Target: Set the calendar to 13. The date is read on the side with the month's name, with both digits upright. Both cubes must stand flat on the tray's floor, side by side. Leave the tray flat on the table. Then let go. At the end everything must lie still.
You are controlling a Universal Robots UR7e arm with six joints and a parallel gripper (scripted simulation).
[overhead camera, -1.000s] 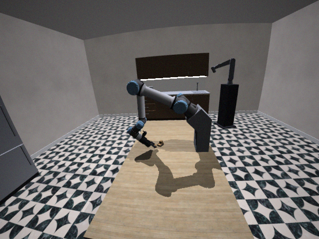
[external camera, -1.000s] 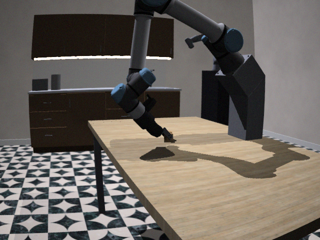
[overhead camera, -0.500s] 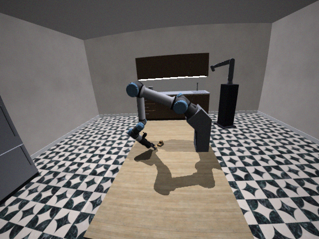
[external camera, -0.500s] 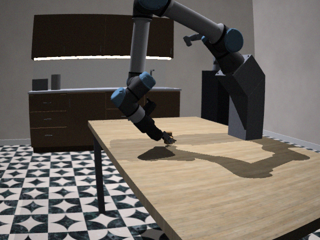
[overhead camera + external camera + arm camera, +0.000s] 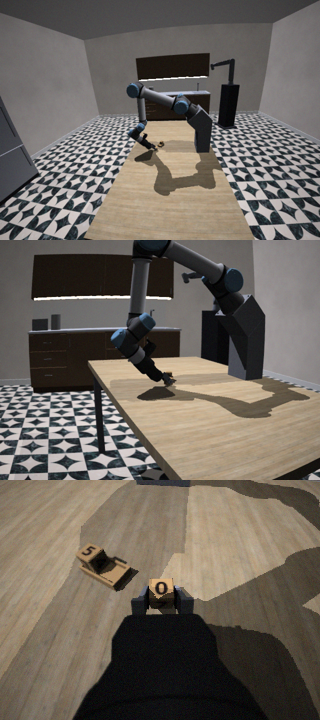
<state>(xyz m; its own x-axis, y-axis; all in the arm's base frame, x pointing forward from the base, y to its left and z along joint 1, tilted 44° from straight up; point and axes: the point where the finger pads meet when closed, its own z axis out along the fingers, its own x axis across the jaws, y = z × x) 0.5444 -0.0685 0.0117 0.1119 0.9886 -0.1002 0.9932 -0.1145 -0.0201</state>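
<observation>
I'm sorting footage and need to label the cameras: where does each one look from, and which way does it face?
Top: high beyond the table's near end, looking down its length; shows the whole arm and its stand.
Exterior: lower, off a table corner, looking across the wooden table towards the kitchen cabinets; the arm's top is cropped.
Wrist: on the arm near the gripper, looking past its fingers at a cube and the tray.
Top and exterior share the arm, stand, table and cabinets.

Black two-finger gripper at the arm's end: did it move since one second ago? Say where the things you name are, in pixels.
Yes. The black two-finger gripper (image 5: 155, 148) (image 5: 169, 380) (image 5: 161, 592) went down a little: in the exterior view, it's farther below the pale countertop (image 5: 188, 92) (image 5: 103, 329).
</observation>
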